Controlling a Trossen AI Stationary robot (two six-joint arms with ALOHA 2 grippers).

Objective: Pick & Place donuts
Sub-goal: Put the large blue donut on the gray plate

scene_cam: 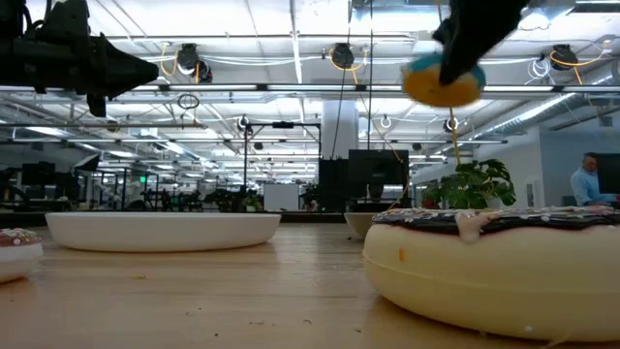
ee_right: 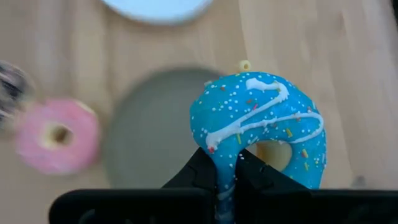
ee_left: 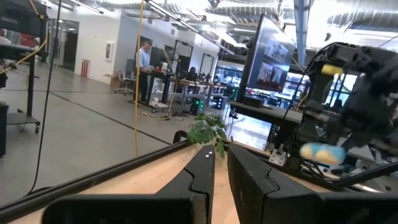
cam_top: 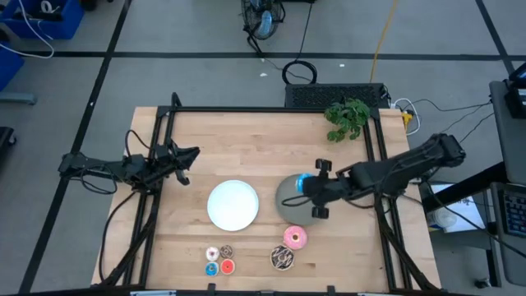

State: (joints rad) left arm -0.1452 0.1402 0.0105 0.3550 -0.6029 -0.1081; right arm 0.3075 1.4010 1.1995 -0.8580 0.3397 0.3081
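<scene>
My right gripper (cam_top: 310,187) is shut on the blue sprinkled donut (ee_right: 261,124) and holds it in the air over the grey-green plate (cam_top: 288,205). The low view shows this donut (scene_cam: 443,83) well above the table. The pink donut (cam_top: 295,238) and the brown drizzled donut (cam_top: 283,258) lie flat on the table near its front edge. Left of them lie the tiny white (cam_top: 212,253), brown (cam_top: 226,251), blue (cam_top: 212,268) and red (cam_top: 227,265) donuts. My left gripper (cam_top: 191,156) waits at the table's left, slightly open and holding nothing. My right gripper pinches the blue donut's ring (ee_right: 225,155) between its two fingers, at a spot beside the hole (ee_right: 273,152). The soft ring is squeezed narrow there. The fingers slant down from the table's right side. The donut is lifted clear, icing toward the wrist camera, above the grey-green plate.
A round white plate (cam_top: 233,205) lies at the table's middle, left of the grey-green plate. A green plant (cam_top: 348,119) stands at the far right corner. Black frame rails (cam_top: 164,197) run along the left and right sides.
</scene>
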